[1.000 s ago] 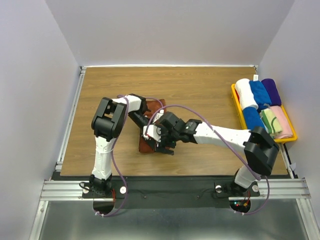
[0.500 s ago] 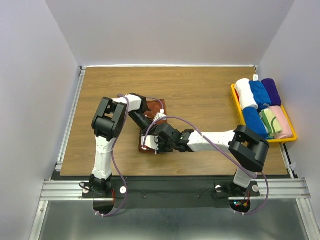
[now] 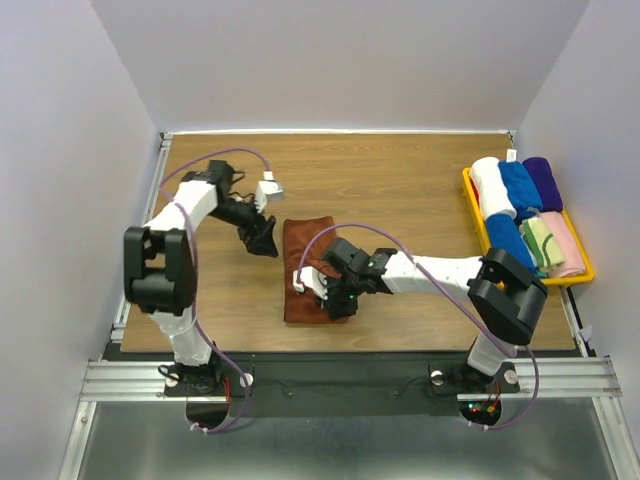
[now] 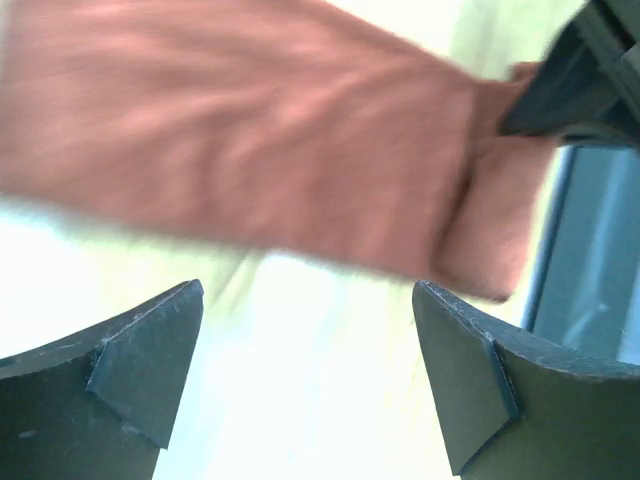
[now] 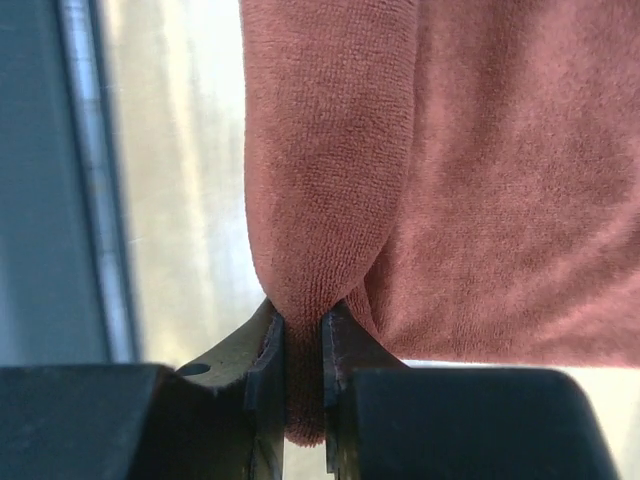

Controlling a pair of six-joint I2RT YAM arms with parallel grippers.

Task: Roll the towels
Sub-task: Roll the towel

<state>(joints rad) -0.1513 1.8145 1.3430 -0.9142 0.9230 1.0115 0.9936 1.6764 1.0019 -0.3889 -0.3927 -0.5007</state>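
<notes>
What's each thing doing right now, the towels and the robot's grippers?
rust-brown towel: lying folded flat, near edge pinched.
right gripper: shut on the rust-brown towel.
left gripper: open, empty.
yellow tray: filled with rolled towels.
cream and green towel: rolled, in the yellow tray.

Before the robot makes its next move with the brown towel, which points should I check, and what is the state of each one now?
1. Right gripper shut on a fold at the near end of the rust-brown towel: ok.
2. Left gripper open and empty: ok.
3. Left gripper off the towel, beside its far left corner: ok.
4. Towel rolled: not ok, it lies flat on the table.
5. All layers of the towel caught in the pinch: cannot tell.
6. Cream and green towel rolled in the yellow tray: ok.
</notes>
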